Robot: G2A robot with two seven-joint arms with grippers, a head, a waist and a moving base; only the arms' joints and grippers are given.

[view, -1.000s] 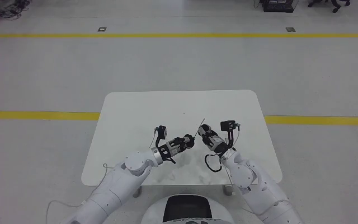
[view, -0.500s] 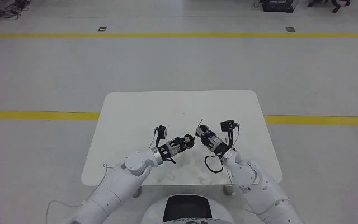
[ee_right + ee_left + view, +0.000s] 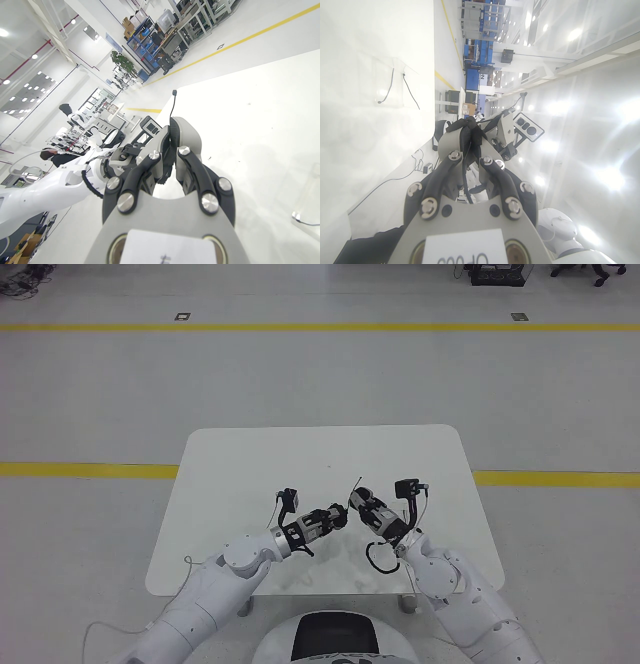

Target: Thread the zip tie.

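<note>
1. The zip tie (image 3: pixel 172 105) is a thin black plastic strap with a small square head. It is held up off the table, with the head poking out past the fingertips of the right gripper (image 3: pixel 171 130), which is pinched tight on it.
2. The left gripper (image 3: pixel 470 132) sits almost tip to tip with the right one. Its fingers are drawn together around a thin black strap that runs down between them, by the look of it the same tie.
3. Both have smooth grey finger shells, ribbed black pads (image 3: pixel 165 147) and black links with shiny round pins (image 3: pixel 184 150).
4. The table (image 3: pixel 250 464) is plain white and smooth, with rounded corners. A clear plastic piece (image 3: pixel 387 85) lies on it with two thin black strips.
5. The floor (image 3: pixel 320 374) is pale and glossy, crossed by yellow lines (image 3: pixel 320 327). Blue racks (image 3: pixel 146 50) and a potted plant (image 3: pixel 121 62) stand far back.
</note>
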